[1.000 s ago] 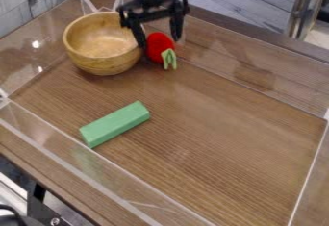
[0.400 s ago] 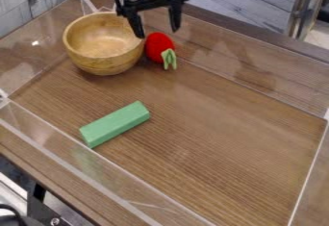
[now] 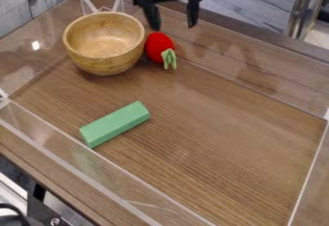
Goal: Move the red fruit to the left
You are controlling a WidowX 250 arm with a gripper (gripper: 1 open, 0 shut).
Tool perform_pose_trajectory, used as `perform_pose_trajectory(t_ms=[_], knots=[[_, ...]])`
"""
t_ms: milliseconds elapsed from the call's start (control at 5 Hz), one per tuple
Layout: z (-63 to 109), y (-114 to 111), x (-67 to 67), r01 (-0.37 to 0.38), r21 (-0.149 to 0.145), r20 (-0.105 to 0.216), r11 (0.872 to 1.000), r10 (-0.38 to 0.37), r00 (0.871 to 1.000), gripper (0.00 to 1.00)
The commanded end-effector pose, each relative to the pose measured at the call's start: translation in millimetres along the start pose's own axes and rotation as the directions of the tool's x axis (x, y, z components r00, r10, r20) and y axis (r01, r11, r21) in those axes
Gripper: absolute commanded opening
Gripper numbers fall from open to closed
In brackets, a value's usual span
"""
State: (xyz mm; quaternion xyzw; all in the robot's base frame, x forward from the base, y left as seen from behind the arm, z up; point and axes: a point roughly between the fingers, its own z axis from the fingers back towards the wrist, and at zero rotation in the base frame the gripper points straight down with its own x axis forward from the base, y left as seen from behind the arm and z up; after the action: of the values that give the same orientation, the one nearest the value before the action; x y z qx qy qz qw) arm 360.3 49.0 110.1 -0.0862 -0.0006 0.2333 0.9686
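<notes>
The red fruit [image 3: 160, 48] lies on the wooden table just right of the wooden bowl [image 3: 104, 42], its green leafy cap pointing right and toward the front. My black gripper [image 3: 174, 18] hangs above and slightly behind the fruit, clear of it. Its fingers [image 3: 193, 12] are spread wide and hold nothing.
A flat green rectangular block [image 3: 114, 123] lies at the front left of the table. Clear plastic walls [image 3: 45, 134] border the table on all sides. A metal table leg [image 3: 301, 16] stands behind at the upper right.
The gripper has risen from around the red fruit and drifted right and back, staying open. The fruit, bowl and block have not moved.
</notes>
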Motion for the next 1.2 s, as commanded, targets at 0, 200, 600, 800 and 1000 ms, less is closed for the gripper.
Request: perform_pose_trajectory(t_ms=[0,200,600,800,1000], knots=[[29.4,-22,-12.5,0.056,-0.003,0.066,0.998,-0.056,0.996,1.00],[33.0,-34,-28.7,0.089,0.010,0.065,0.996,-0.089,0.994,1.00],[-5.3,-40,-39.9,0.199,0.026,0.048,0.980,-0.200,0.979,1.00],[-13.9,-50,-49.8,0.227,0.028,0.056,0.973,-0.228,0.972,1.00],[-15.7,-55,-53.5,0.284,0.022,0.062,0.959,-0.285,0.957,1.00]])
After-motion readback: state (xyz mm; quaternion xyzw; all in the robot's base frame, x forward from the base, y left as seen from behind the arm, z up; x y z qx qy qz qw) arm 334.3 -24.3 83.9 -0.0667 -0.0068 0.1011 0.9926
